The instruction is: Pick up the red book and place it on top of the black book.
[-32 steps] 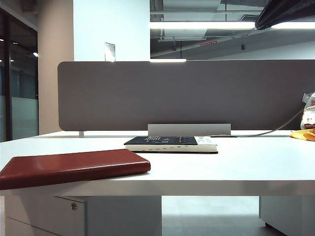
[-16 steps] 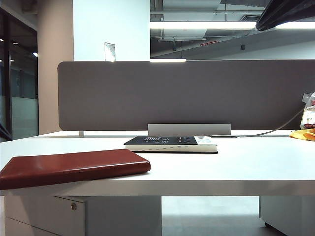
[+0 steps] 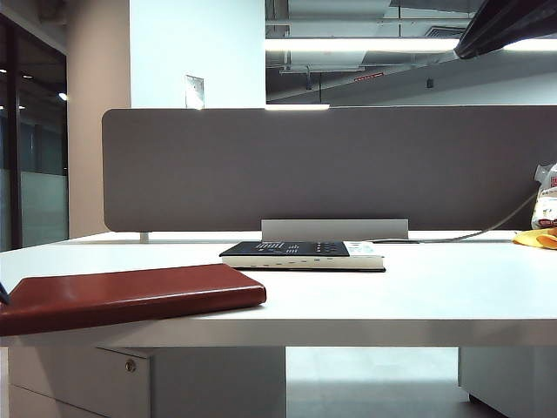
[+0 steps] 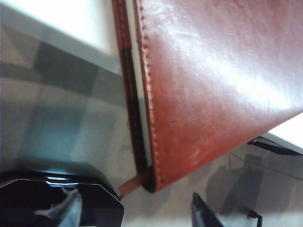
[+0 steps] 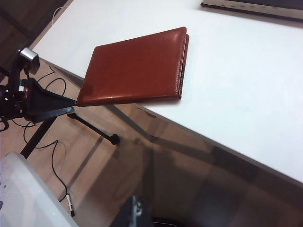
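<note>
The red book (image 3: 130, 296) lies flat at the near-left corner of the white table (image 3: 418, 292), one corner jutting past the table edge over the floor. In the exterior view its long axis runs left to right, slanting slightly back toward the black book (image 3: 300, 254), which lies flat farther back near the grey divider panel (image 3: 331, 165) — the two well apart. The left gripper (image 4: 156, 213) hangs just beside the overhanging corner, the two fingers seen set wide with nothing between them. The right gripper (image 5: 137, 215) sits high, off the table's near edge — it is closed, with nothing in it.
</note>
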